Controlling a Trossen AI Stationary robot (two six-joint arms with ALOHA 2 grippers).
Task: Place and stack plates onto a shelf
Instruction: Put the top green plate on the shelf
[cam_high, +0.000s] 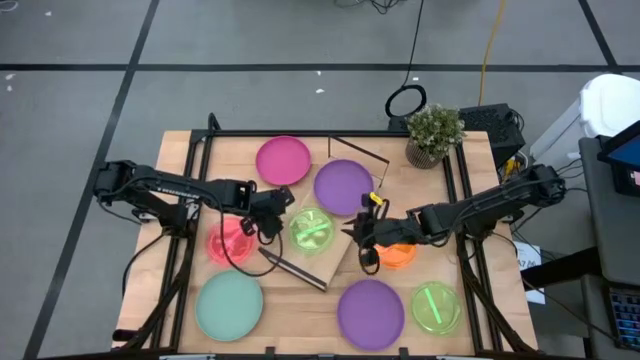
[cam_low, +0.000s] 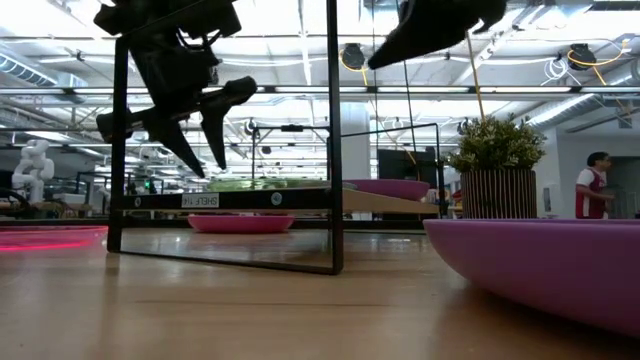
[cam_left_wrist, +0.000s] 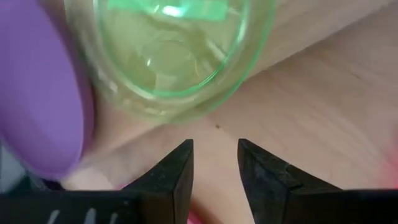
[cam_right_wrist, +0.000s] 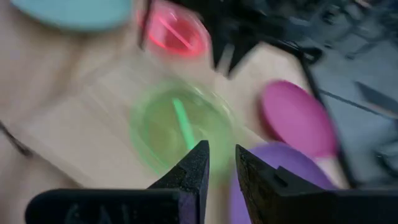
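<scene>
The shelf (cam_high: 338, 252), a light-wood board with thin black rods, lies slanted at the table's middle. A translucent lime green plate (cam_high: 312, 230) rests flat on it, also seen as the lime plate (cam_left_wrist: 168, 56) in the left wrist view. My left gripper (cam_left_wrist: 216, 155) hovers open just left of that plate, above the board, nothing between its fingers. My right gripper (cam_right_wrist: 222, 163) stands open by a narrow gap at the board's right side (cam_high: 360, 240), pointing toward the lime plate (cam_right_wrist: 177, 127). A red plate (cam_high: 230, 240) lies under the left arm, an orange plate (cam_high: 400, 256) under the right.
A purple plate rests on the far part of the shelf. Around the shelf lie a magenta plate (cam_high: 283, 160) at the far side, and a mint plate (cam_high: 229, 305), a second purple plate (cam_high: 370, 312) and a second lime plate (cam_high: 435, 306) near the front. A potted plant (cam_high: 434, 133) stands far right.
</scene>
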